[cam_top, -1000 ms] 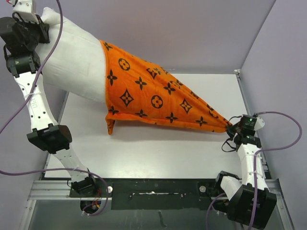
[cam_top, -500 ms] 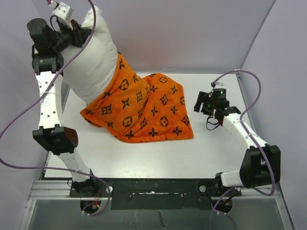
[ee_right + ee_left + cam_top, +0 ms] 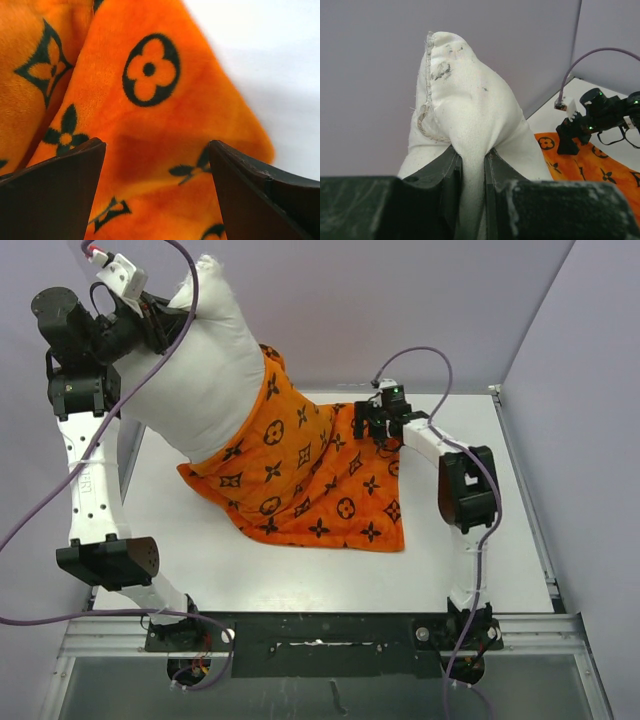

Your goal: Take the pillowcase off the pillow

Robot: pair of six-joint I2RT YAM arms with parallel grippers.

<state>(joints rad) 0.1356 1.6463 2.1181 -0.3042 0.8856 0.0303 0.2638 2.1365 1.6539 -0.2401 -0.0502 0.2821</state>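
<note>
Counted one pillow (image 3: 205, 380) clamped in the left tool (image 3: 472, 165) and one pillowcase (image 3: 310, 490) under the right tool (image 3: 156, 150), jaws apart.

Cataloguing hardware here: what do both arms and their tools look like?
Left arm and right arm: white links, black joint housings, trailing lilac cables. Left tool and right tool: dark fingers; a green light sits near the right one.
</note>
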